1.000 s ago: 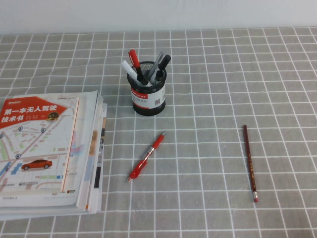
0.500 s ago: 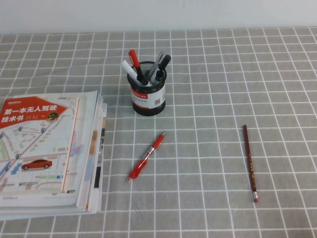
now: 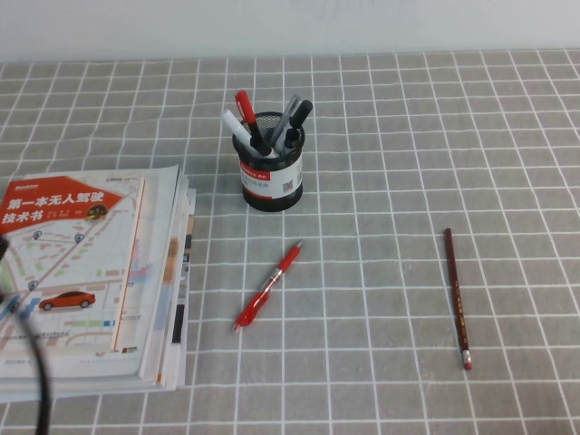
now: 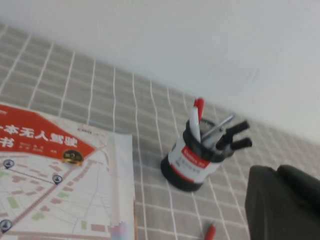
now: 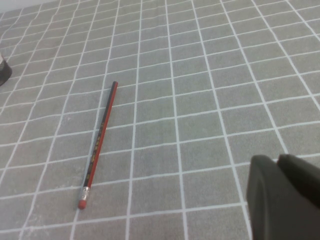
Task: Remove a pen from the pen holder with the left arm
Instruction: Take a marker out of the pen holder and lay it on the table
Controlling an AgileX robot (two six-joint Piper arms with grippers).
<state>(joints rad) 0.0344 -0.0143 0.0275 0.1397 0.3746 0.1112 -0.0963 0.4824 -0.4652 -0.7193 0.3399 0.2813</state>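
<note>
Grey gridded tablecloth (image 3: 408, 136) under everything. Stack of books (image 3: 91, 272) near left, red cover with a map on top. Left gripper (image 4: 278, 172) up over the near-left by the books, well apart from the holder, closed tight, holding nothing. Right gripper (image 5: 277, 165) parked above the right side near the pencil (image 3: 457, 294); can't tell how far open, nothing seen in it.

Black mesh pen holder (image 3: 268, 177) upright at centre, far side, just right of the stack's far corner. Packed with a red-capped pen (image 3: 243, 100), a white pen (image 3: 234, 122) and black-capped markers (image 3: 302, 111), all leaning out past the rim. Loose red pen (image 3: 267, 287) flat on the cloth, just near of the holder. Dark cable (image 3: 32, 362) at the near-left edge.

Reads as start of approach: nothing gripped yet. Next: open up, travel far-right to above the holder, line up on one protruding cap, drop, pinch, lift along the pen's lean to avoid tipping the holder.
</note>
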